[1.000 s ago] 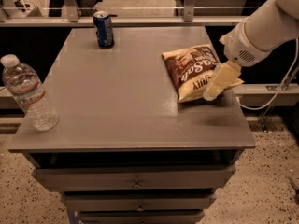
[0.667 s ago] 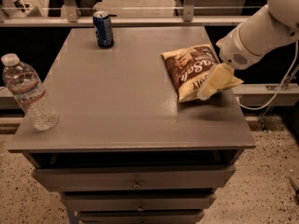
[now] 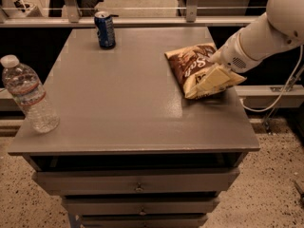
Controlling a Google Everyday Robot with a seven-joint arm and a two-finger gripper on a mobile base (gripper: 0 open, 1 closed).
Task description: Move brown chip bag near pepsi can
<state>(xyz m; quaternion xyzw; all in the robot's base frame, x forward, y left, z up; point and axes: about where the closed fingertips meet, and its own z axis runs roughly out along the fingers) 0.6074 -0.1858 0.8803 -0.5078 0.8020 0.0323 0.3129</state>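
The brown chip bag point(image 3: 189, 64) lies flat on the right part of the grey table point(image 3: 123, 99), its dark brown top toward the back and its pale yellow end toward the front right. The pepsi can point(image 3: 105, 30) stands upright at the back of the table, left of centre and well apart from the bag. My gripper point(image 3: 216, 80) reaches in from the right on a white arm point(image 3: 266, 34) and sits over the bag's pale yellow lower end, hiding part of it.
A clear plastic water bottle point(image 3: 29, 97) stands near the table's front left corner. The table's right edge point(image 3: 242, 113) is close to the bag. Drawers point(image 3: 137, 186) sit below the tabletop. A rail and window frame point(image 3: 142, 20) run behind the table.
My gripper has moved a little to the left, further over the bag's lower end. The bag's lower end has shifted slightly back; the can and bottle have not moved.
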